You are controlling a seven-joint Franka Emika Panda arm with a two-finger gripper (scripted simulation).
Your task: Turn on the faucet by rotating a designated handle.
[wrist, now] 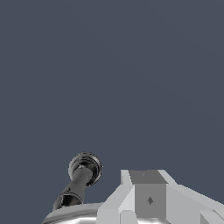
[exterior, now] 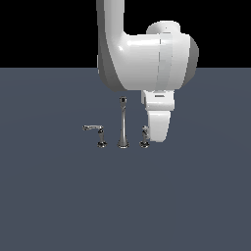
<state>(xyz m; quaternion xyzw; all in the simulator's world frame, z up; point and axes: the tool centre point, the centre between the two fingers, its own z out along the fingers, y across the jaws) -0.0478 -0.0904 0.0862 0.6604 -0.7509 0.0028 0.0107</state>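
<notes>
Chrome faucet (exterior: 122,122) stands mid-frame on the grey floor (exterior: 59,206); its right handle (exterior: 144,136) sits just beside the white gripper (exterior: 158,128), whose jaw state cannot be told. Left handle (exterior: 96,132) stands apart.

A flat, slate-blue floor (exterior: 49,206) fills the lower part of the exterior view, plain and unmarked from its near edge to a straight far horizon. Beyond that line, a solid black backdrop (exterior: 44,29) spans the scene from left to right.
</notes>
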